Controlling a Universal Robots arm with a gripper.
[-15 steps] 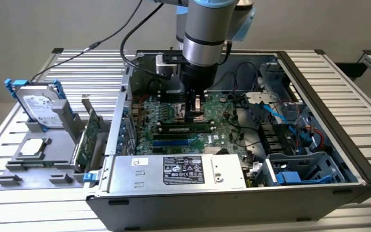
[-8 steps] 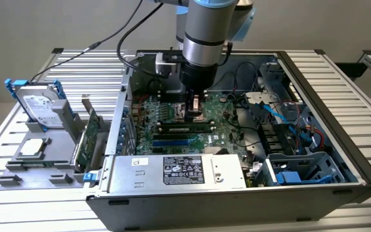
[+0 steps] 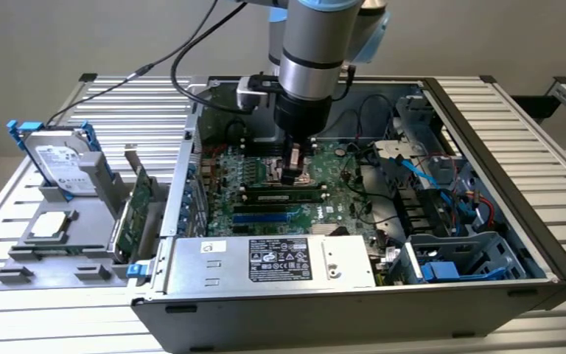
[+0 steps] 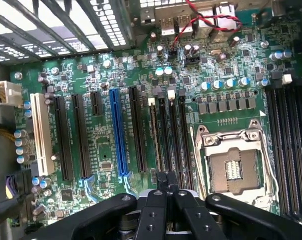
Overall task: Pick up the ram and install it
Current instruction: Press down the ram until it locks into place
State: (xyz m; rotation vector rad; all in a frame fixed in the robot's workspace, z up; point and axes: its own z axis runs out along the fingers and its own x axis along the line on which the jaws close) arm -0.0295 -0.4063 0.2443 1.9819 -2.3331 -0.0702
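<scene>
Currently the gripper [image 3: 298,175] is being held closed, its fingers pressed together with nothing between them, low over the motherboard [image 4: 103,145] inside the open computer case [image 3: 362,324]. In the wrist view its tip [image 4: 166,181] is being kept over the bank of memory slots [image 4: 173,140] just beside the CPU socket [image 4: 233,167].

The ram [image 3: 283,196] is being carried by one of those slots, near the middle of the motherboard, between the gripper and the power supply [image 3: 273,259]. It is standing on its long edge, with its long axis running parallel to the power supply's edge and so across the exterior view from left to right, one chip-covered face being turned towards that supply.

The installing step is judged to be in hand, with the pick-up done. Whether the stick is fully seated cannot be told. What remains is being governed by square downward pressure along the stick, without tilting it in its slot.
</scene>
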